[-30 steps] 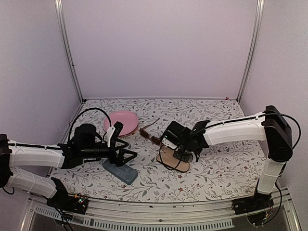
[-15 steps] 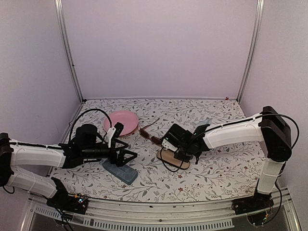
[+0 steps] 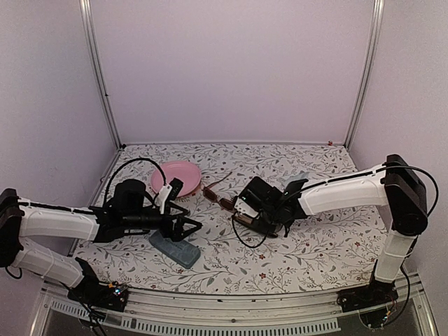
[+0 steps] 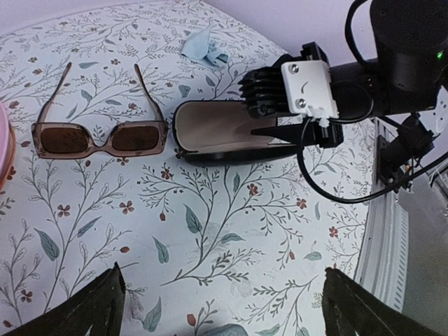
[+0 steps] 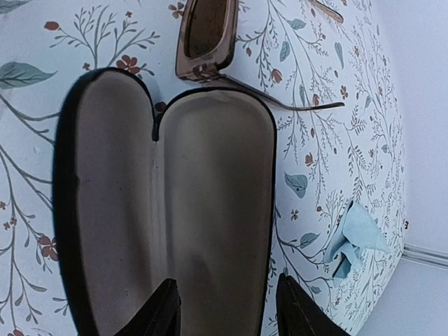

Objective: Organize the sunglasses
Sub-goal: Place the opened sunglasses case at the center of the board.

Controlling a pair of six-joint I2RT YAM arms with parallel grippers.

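While both arms reach low over the flower-printed tablecloth (image 3: 329, 245), I see the left gripper (image 4: 224, 304) spread as wide as it goes, with nothing between its black fingers (image 4: 91, 308). From overhead it hovers just above the grey-blue rectangular case (image 3: 175, 250), which lies near the front edge on the left.

The reddish-brown sunglasses (image 4: 101, 138), with dark lenses and thin arms, lie on the cloth with the arms unfolded and pointing toward the back of the table. They sit between the round pink plate (image 3: 178, 175) and the black oblong hard case (image 5: 175, 203). That case lies open with its tan lining showing, just beside the frame. One thin arm of the glasses runs close past its rim.

The right gripper (image 5: 227, 308) is over the end of the open case farthest from the glasses. Its jaws stand roughly half apart and straddle one half of the shell. They are not clamped on anything I can make out, and I cannot tell whether the fingertips touch the lining.

A crumpled pale blue cloth (image 5: 353, 241) lies farther back on the right, apart from the case.
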